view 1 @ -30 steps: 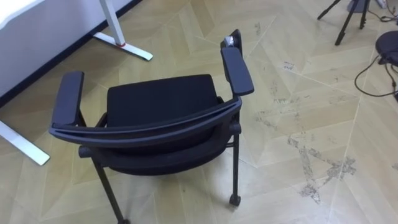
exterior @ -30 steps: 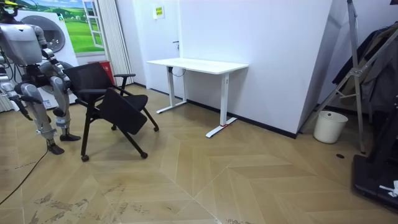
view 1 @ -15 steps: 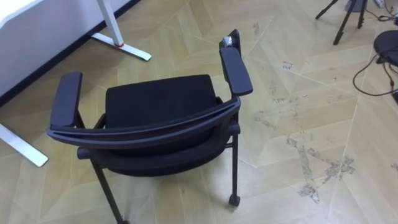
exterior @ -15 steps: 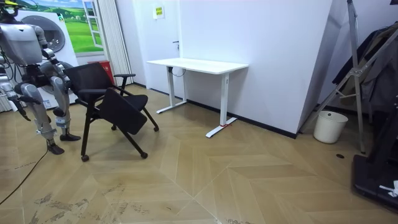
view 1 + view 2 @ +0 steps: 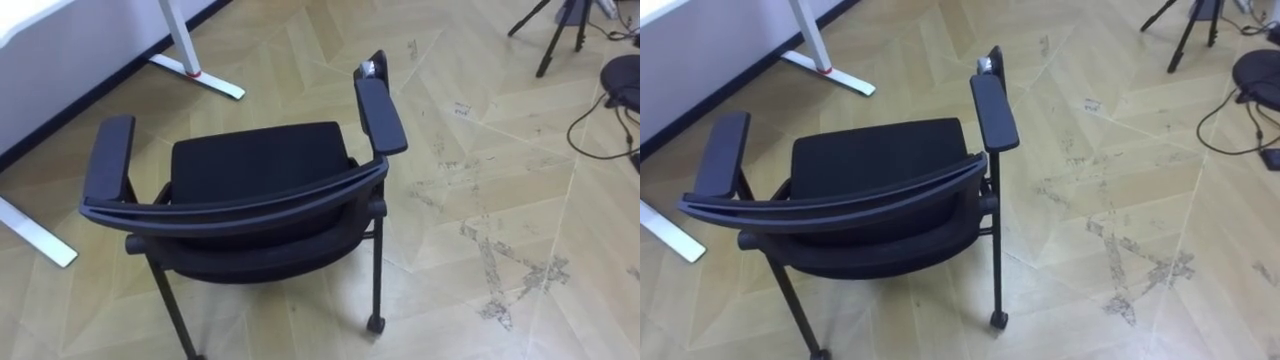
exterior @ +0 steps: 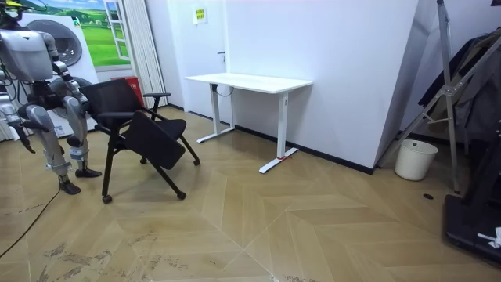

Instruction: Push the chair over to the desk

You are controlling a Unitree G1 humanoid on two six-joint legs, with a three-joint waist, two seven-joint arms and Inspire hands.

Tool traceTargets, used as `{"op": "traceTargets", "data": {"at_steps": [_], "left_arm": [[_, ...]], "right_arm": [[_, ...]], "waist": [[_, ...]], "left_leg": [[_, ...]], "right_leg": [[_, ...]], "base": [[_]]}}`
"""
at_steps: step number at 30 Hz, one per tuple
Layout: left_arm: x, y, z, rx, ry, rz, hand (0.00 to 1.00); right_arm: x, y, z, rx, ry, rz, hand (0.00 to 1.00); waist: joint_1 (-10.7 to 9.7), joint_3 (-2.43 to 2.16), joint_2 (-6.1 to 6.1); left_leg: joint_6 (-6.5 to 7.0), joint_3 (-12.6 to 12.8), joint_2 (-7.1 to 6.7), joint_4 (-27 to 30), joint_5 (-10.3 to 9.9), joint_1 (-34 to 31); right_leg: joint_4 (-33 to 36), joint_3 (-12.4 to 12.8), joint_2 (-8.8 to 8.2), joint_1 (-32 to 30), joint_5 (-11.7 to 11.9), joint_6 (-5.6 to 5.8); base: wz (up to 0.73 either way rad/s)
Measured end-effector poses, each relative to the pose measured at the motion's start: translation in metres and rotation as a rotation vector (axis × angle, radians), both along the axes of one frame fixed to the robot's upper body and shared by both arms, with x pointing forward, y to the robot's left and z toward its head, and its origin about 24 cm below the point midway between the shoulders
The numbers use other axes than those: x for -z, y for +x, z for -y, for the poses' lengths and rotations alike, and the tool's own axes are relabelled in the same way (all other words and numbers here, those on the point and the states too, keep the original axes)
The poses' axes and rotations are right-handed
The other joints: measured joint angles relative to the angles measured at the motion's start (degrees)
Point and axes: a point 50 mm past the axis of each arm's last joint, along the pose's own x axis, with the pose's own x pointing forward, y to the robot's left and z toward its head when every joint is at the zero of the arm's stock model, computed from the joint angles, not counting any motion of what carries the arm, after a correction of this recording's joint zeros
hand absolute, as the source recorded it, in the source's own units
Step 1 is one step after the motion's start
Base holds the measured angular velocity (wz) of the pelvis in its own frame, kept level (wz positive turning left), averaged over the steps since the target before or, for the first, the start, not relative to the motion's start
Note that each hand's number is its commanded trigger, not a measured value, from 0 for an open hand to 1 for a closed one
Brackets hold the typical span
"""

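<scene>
The black chair (image 5: 255, 170) stands on the wooden floor (image 5: 480, 150) directly below the head camera, its curved backrest (image 5: 240, 205) nearest and its seat beyond; the two padded armrests run away from the camera, one on the robot's left (image 5: 108, 158) and one on its right (image 5: 380, 112); a caster (image 5: 376, 324) shows under the near right leg; grey scuff marks (image 5: 500, 265) streak the boards to the chair's right, and a dark tripod (image 5: 555, 30) stands well apart at the upper right; beyond the chair to the left, the white foot of the surface (image 6: 249, 81) rests on the floor; in the room view the robot stands upright just behind the chair's back at the room view's left, facing the surface, which sits against the white wall; a robot hand (image 6: 30, 142) hangs low at its side, too small to tell whether the fingers are straight or curled, and the same holds for the other; a white bucket (image 6: 415, 159) sits by the wall at the room view's right.
</scene>
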Motion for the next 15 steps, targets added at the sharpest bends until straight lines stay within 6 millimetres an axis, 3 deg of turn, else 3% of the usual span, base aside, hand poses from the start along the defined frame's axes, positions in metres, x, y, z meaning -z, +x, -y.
{"op": "traceTargets", "data": {"at_steps": [4, 6, 10, 15], "left_arm": [[-0.001, -0.003, -0.01, -0.093, 0.036, -0.004, 0.0], [-0.002, -0.006, -0.018, -0.149, 0.069, -0.009, 0.0], [-0.005, -0.007, -0.028, -0.198, 0.126, -0.01, 0.0], [-0.016, 0.003, -0.06, -0.291, 0.259, 0.016, 0.0]], "right_arm": [[-0.001, 0.0, 0.004, 0.044, -0.005, 0.007, 0.0], [-0.002, -0.002, 0.008, 0.076, -0.014, 0.01, 0.0], [-0.003, 0.0, 0.015, 0.086, -0.03, 0.019, 0.0], [-0.006, -0.002, 0.024, 0.09, -0.051, 0.009, 0.0]], "waist": [[0.15, 0.02, 0.13], [0.18, 0.46, 0.71], [0.69, 0.33, 1.24], [1.67, 0.27, 2.4]], "left_leg": [[-0.01, -0.95, -0.03, 0.21, -0.06, 0.13], [-0.07, -0.89, -0.01, 0.21, -0.27, 0.74], [-0.14, -0.06, -0.01, 0.22, -0.39, 0.82], [-0.06, -0.78, -0.03, 0.65, -0.63, 0.75]], "right_leg": [[0.04, -0.1, 0.0, 0.34, 0.0, 0.0], [0.02, -0.53, 0.01, 1.04, -0.06, 0.08], [0.17, -0.16, 0.0, 1.04, -0.17, 0.16], [0.19, -0.73, -0.04, 1.35, -0.19, 0.2]], "base": [[0.01], [0.08], [0.01], [0.07]]}}
